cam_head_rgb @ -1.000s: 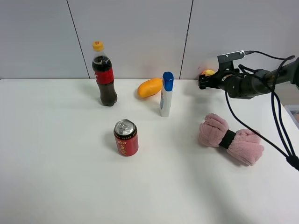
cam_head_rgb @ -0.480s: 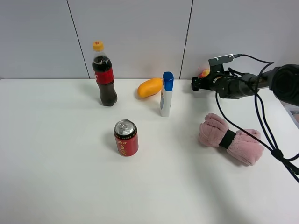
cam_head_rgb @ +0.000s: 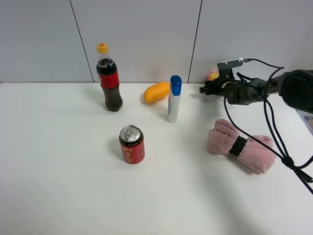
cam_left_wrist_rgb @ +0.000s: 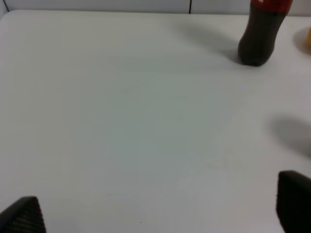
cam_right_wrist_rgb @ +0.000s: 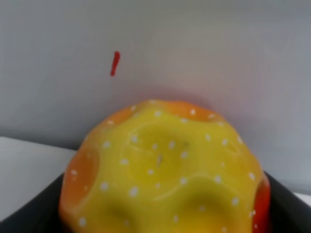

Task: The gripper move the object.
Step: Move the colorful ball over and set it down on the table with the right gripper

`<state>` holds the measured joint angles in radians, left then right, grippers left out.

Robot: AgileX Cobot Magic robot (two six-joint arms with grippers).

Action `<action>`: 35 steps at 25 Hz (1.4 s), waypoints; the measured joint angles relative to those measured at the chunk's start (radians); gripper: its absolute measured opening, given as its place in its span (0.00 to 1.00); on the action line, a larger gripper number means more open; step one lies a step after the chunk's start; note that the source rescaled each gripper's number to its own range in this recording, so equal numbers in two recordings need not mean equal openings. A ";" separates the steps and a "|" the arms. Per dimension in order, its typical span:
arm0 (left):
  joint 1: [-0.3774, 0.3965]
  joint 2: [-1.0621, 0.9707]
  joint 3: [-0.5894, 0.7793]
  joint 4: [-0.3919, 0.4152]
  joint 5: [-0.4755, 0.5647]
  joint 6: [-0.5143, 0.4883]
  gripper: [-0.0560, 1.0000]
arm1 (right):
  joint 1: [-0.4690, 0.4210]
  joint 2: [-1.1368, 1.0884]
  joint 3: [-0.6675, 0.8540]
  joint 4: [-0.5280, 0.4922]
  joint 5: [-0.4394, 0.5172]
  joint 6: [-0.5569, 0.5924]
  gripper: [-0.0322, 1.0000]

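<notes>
The object is a small ball (cam_head_rgb: 212, 76), yellow and orange with white dots, at the back of the white table close to the wall. It fills the right wrist view (cam_right_wrist_rgb: 165, 170), seated between the black fingers (cam_right_wrist_rgb: 34, 208). My right gripper (cam_head_rgb: 206, 88), a black claw on a dark arm with black cables, is shut on the ball just off the wall. My left gripper (cam_left_wrist_rgb: 158, 211) is open and empty above bare table; it does not show in the high view.
A cola bottle (cam_head_rgb: 109, 78) stands back left and also shows in the left wrist view (cam_left_wrist_rgb: 260, 34). An orange mango (cam_head_rgb: 156, 91), a white bottle with a blue cap (cam_head_rgb: 173, 99), a red can (cam_head_rgb: 131, 144) and a pink rolled towel (cam_head_rgb: 239, 146) lie on the table.
My right gripper has moved a little to the left along the back wall and closed on the ball. Nothing else has moved.
</notes>
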<state>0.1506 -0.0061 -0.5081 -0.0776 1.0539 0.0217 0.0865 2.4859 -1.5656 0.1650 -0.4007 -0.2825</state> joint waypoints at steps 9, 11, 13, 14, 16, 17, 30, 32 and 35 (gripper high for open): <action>0.000 0.000 0.000 0.000 0.000 0.000 1.00 | 0.035 -0.073 -0.003 0.004 0.223 0.015 0.03; 0.000 0.000 0.000 0.000 0.000 0.000 1.00 | 0.054 -0.121 -0.002 0.001 0.331 0.016 0.03; 0.000 0.000 0.000 0.000 0.000 0.000 1.00 | 0.067 -0.183 -0.002 0.001 0.416 0.016 0.03; 0.000 0.000 0.000 0.000 0.000 0.000 1.00 | 0.072 -0.225 -0.002 0.001 0.459 0.016 0.03; 0.000 0.000 0.000 0.000 0.000 0.000 1.00 | 0.087 -0.320 -0.002 0.000 0.542 0.016 0.03; 0.000 0.000 0.000 0.000 0.000 0.000 1.00 | 0.095 -0.361 -0.002 0.000 0.591 0.016 0.03; 0.000 0.000 0.000 0.000 0.000 0.000 1.00 | 0.323 -0.889 -0.002 -0.023 1.341 -0.038 0.03; 0.000 0.000 0.000 0.000 0.000 0.000 1.00 | 0.361 -0.903 -0.002 -0.040 1.479 -0.038 0.03; 0.000 0.000 0.000 0.000 0.000 0.000 1.00 | 0.407 -0.903 0.001 -0.057 1.600 -0.038 0.03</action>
<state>0.1506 -0.0061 -0.5081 -0.0776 1.0539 0.0217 0.4940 1.5833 -1.5643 0.1081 1.1998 -0.3209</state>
